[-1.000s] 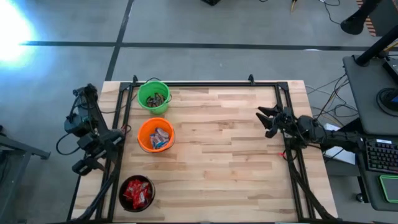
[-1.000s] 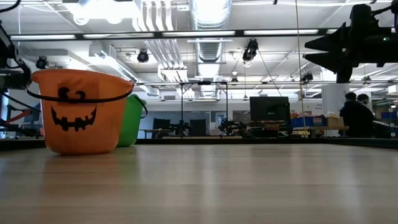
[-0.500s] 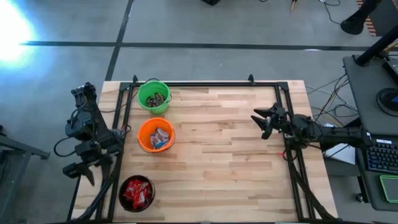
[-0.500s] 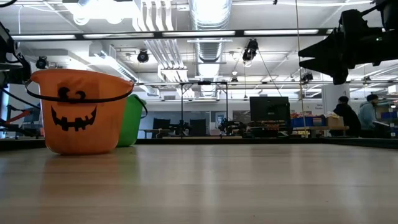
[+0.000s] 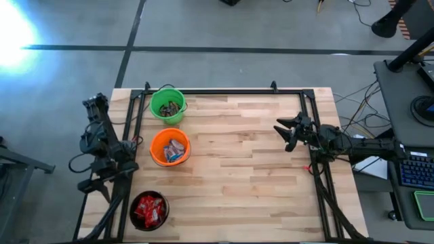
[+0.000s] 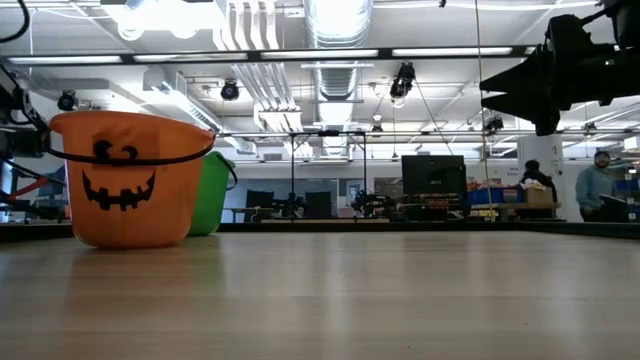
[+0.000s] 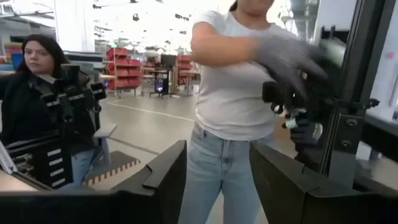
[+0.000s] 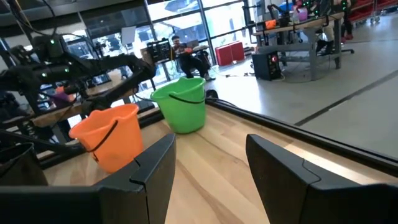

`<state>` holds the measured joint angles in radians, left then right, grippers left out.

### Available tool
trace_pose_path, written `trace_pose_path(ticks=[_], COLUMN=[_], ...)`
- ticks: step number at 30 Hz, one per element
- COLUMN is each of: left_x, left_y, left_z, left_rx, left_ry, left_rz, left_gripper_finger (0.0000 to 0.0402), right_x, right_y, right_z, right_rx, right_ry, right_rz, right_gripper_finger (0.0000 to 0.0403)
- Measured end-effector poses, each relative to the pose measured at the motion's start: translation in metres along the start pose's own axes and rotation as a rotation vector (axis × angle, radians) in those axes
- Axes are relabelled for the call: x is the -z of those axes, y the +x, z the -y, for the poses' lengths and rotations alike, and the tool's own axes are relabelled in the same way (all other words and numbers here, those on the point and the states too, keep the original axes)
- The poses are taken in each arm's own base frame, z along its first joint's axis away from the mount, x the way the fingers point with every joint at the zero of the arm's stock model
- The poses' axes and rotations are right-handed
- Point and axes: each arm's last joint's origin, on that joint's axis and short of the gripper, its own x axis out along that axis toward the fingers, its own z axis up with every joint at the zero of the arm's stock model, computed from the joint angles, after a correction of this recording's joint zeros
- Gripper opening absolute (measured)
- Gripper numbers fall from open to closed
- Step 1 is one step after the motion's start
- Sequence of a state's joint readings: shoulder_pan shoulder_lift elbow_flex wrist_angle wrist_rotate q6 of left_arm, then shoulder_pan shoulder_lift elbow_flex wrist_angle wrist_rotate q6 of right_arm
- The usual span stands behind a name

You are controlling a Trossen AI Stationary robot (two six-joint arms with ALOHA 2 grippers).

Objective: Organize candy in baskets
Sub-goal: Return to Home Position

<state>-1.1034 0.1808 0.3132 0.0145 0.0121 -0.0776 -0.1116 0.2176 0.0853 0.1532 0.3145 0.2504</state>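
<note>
- The black bucket [image 5: 165,202] stands nearest, at the near left corner of the table [image 5: 244,169]. It is small and round, and it is filled with red candy [image 5: 149,211] in glossy wrappers.
- The left gripper [image 5: 93,186] hangs just outside the table's left edge, level with the space between the black bucket and the next one. In the left wrist view its two dark fingers [image 7: 163,171] stand apart with nothing between them.
- The orange bucket [image 6: 125,190] sits farther along the left side, apart from the black one. It has a black jack-o'-lantern face, and a thin dark handle lies across its front. Inside lies blue-and-white candy [image 5: 174,150], with a bit of red among it.
- The right gripper [image 5: 281,134] is held above the wood near the table's right edge, at about the orange bucket's depth. Its fingers are spread and empty, and they point across the table toward the buckets.
- The green bucket [image 5: 169,119] stands close behind the orange one at the far left corner, with a narrow gap between them. It is bright green with a thin dark handle, and it holds dark brown candy [image 5: 169,107].
- Past the table, the left wrist view shows a standing person [image 7: 227,106] in a white T-shirt and jeans and a seated person [image 7: 28,99] in dark clothes.
</note>
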Motion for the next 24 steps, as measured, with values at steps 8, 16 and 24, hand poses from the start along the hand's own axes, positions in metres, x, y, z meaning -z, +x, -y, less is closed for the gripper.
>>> trace_pose_path(ticks=[8, 16, 24], left_x=[0.031, 0.051, 0.066], left_y=[-0.004, -0.005, -0.007], left_z=[-0.002, -0.004, -0.01], left_rx=[0.007, 0.002, -0.093], left_ry=[-0.025, -0.013, -0.007], left_rz=[0.069, 0.098, 0.099], left_gripper_finger=[0.0158, 0.0158, 0.0158], right_x=[0.0, 0.0, 0.0], right_y=[0.0, 0.0, 0.0], right_z=[0.0, 0.0, 0.0], right_rx=[0.0, 0.0, 0.0], right_ry=[0.0, 0.001, 0.001], right_rz=[0.0, 0.0, 0.0], right_gripper_finger=[0.0189, 0.0189, 0.0189])
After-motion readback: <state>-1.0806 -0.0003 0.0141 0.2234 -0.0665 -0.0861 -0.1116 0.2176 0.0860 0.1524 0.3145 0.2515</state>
